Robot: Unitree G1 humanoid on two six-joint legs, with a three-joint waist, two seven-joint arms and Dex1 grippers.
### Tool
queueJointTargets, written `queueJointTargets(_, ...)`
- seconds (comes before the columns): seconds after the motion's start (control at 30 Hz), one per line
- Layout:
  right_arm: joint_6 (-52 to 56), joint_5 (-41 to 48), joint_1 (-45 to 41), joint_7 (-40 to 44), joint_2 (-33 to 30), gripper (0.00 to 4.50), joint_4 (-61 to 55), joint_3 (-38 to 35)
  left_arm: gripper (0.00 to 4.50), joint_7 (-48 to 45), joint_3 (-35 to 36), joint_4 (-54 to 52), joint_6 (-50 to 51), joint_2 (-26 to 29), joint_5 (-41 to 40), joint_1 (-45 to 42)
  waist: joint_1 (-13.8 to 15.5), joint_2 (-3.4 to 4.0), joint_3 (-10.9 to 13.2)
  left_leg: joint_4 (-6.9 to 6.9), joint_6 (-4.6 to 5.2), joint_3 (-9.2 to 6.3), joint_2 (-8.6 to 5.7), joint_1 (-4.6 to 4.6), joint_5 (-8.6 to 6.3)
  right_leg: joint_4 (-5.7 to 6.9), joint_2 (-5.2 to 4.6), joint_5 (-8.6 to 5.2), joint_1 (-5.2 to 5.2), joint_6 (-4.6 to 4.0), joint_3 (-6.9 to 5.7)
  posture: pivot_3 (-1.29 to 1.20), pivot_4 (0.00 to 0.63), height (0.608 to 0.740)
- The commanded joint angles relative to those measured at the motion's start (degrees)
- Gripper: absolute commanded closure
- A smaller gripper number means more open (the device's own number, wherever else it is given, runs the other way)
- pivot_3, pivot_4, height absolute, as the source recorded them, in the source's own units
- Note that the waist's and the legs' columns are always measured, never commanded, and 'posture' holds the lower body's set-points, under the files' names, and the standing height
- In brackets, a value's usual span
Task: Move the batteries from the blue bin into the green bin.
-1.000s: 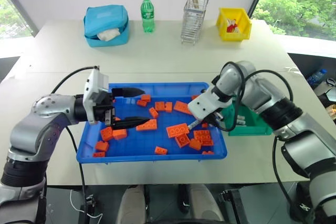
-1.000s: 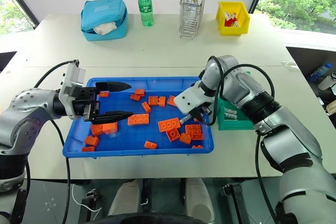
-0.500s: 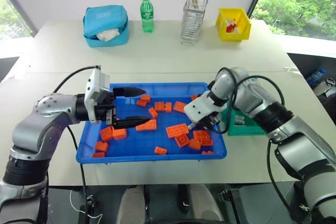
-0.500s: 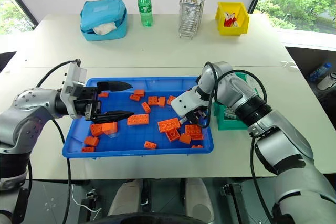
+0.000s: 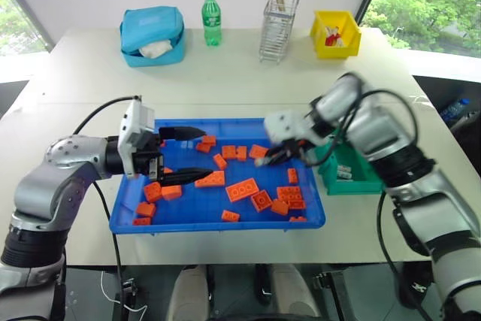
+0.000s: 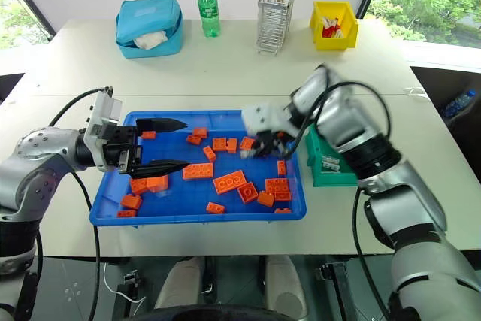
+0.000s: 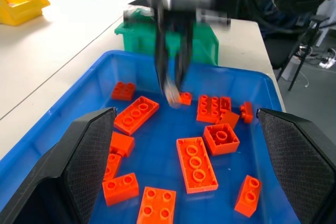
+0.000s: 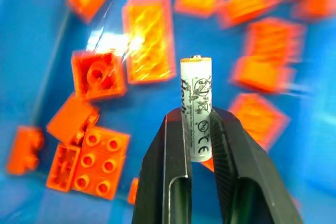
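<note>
A silver-grey battery [image 8: 196, 109] stands upright between my right gripper's [image 8: 198, 124] fingers, which are shut on it. That gripper [image 5: 274, 157] hangs above the back right part of the blue bin [image 5: 218, 225], pointing down and to the left. My left gripper [image 5: 208, 152] is open and level over the bin's left side with nothing between its fingers [image 7: 86, 161]. The green bin [image 5: 353, 182] stands against the blue bin's right rim, with small pale cylinders [image 6: 328, 162] in it.
Several orange bricks [image 5: 248, 189] lie scattered across the blue bin's floor. At the back of the table stand a teal pouch [image 5: 152, 35], a green bottle [image 5: 211, 18], a wire holder [image 5: 279, 16] and a yellow bin [image 5: 334, 34].
My right gripper dipped among the bricks at the tray's right, closed on a battery, then rose and turned toward the tray's back. The left arm stayed still.
</note>
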Motion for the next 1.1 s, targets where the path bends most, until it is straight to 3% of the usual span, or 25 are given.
queueJointTargets(0.03,11.87,5.58,0.71,-2.15,-6.98,4.47,-4.33,-10.66,0.0,-1.03,0.74,0.17,-0.72,0.49,-0.56,-1.44,0.34,0.0,0.0,0.0,0.0,0.03,-0.02,0.0,0.0,-0.02,-0.04,0.0,-0.01,-0.01,0.0,0.0,0.15,0.736)
queueJointTargets(0.2,22.46,9.67,12.69,-7.15,-16.27,4.47,-10.82,-21.46,0.0,-2.61,0.03,1.72,-0.59,0.57,-0.53,-3.17,0.78,-0.05,-0.02,-0.03,0.01,-0.02,-0.03,0.0,-0.01,-0.08,-0.03,-0.01,0.03,-0.02,0.01,0.0,0.15,0.736)
queueJointTargets(0.37,23.94,11.08,21.63,-15.78,-17.06,4.47,-14.25,-25.93,0.0,-4.13,-1.2,3.98,-0.92,0.31,0.36,-5.43,-0.6,0.0,0.01,-0.03,0.01,0.0,-0.03,0.05,-0.01,-0.04,0.01,-0.01,0.0,0.0,0.07,0.0,0.15,0.736)
queueJointTargets(0.6,16.72,13.14,26.41,-22.34,-17.04,1.03,-11.35,-28.38,0.0,-5.38,-2.29,6.27,-1.48,-0.17,1.25,-8.02,-0.84,-0.01,0.01,-0.07,0.02,-0.06,-0.02,0.06,-0.01,0.0,0.09,-0.02,0.0,0.06,0.07,0.0,0.15,0.736)
queueJointTargets(0.83,-4.88,18.49,31.7,-11.06,-23.64,1.03,2.95,-38.33,0.0,-8.01,2.9,9.09,-1.01,5.34,0.86,-6.7,-0.54,-0.03,0.02,-0.08,0.02,-0.05,-0.03,0.04,-0.01,-0.04,0.07,-0.05,0.02,0.09,0.06,0.0,0.15,0.736)
queueJointTargets(1.1,-16.02,20.68,33.53,-3.87,-27.8,1.03,19.05,-40.6,0.0,-13.67,11.57,14.48,-1.94,15.44,1.03,-0.77,-1.35,0.05,0.03,-0.1,0.03,0.01,0.0,0.15,-0.01,0.01,0.09,-0.06,0.02,0.09,0.09,0.0,0.15,0.736)
